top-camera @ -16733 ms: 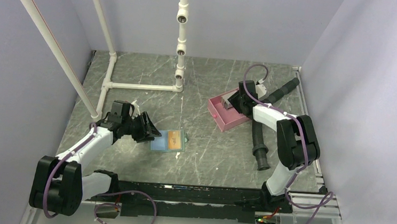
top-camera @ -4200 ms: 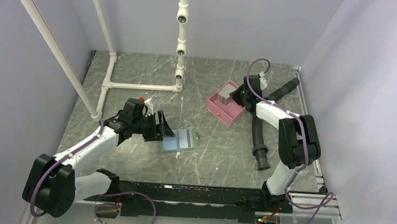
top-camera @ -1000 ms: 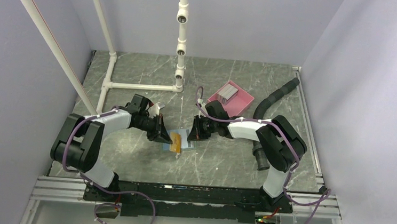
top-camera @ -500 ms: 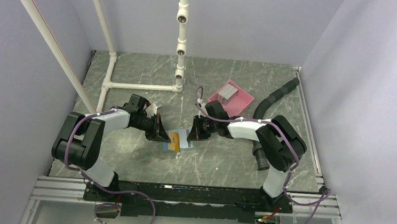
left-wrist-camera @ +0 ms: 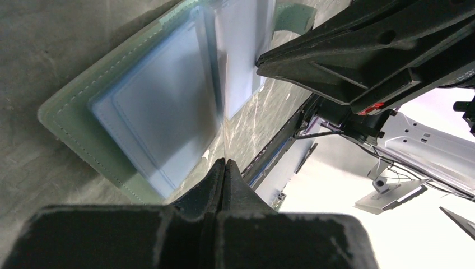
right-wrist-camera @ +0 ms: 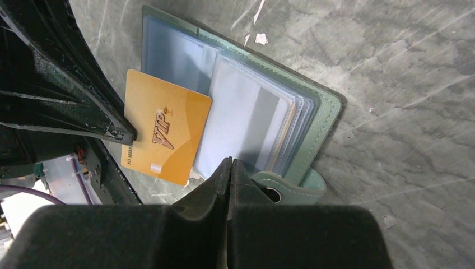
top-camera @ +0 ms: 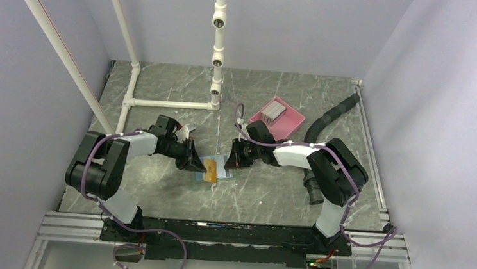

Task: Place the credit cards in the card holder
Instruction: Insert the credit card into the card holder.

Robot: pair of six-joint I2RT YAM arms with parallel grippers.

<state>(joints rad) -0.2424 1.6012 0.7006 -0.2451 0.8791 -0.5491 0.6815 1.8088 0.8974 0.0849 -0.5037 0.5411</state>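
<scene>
The card holder (top-camera: 222,165) lies open on the table, grey-green outside (right-wrist-camera: 317,115) with light blue clear sleeves (left-wrist-camera: 159,112). My left gripper (top-camera: 192,162) is shut on the edge of an orange credit card (right-wrist-camera: 162,134) marked VIP. The card is held at a tilt over the holder's left half, and its far edge meets a raised sleeve. In the left wrist view this card shows only as a thin edge-on line (left-wrist-camera: 224,140). My right gripper (right-wrist-camera: 230,161) is shut, tips resting on a clear sleeve beside the snap tab (right-wrist-camera: 291,190). More credit cards (top-camera: 274,110) are stacked in the pink tray.
The pink tray (top-camera: 291,121) sits at the back right. A black corrugated hose (top-camera: 327,116) curves along the right side behind my right arm. A white pipe frame (top-camera: 167,103) stands at the back left.
Over the last second almost nothing moved; the left arm's elbow shifted slightly. Both grippers and the orange card stay at the open holder.
</scene>
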